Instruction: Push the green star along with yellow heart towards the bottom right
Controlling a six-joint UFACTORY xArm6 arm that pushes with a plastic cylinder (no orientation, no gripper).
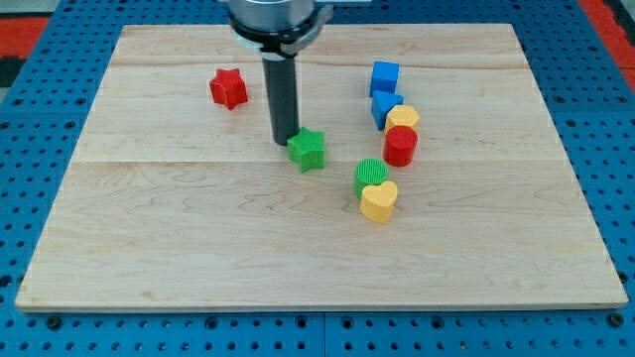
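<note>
**Green star sits against the rod, yellow heart waits beyond**

Green star [308,149] lies touching my tip [286,140], just to the tip's right and slightly toward the view's bottom. Yellow heart [378,200] rests farther down-right, touching a green cylinder [371,176]. There is no hand to spread or pinch, only a bare rod pressing sideways. Both blocks look small, light, rigid and likely to slide or spin; pushing at the star's upper-left face seems best. The star has no clear long axis; the heart's lobes face the view's top.
</note>
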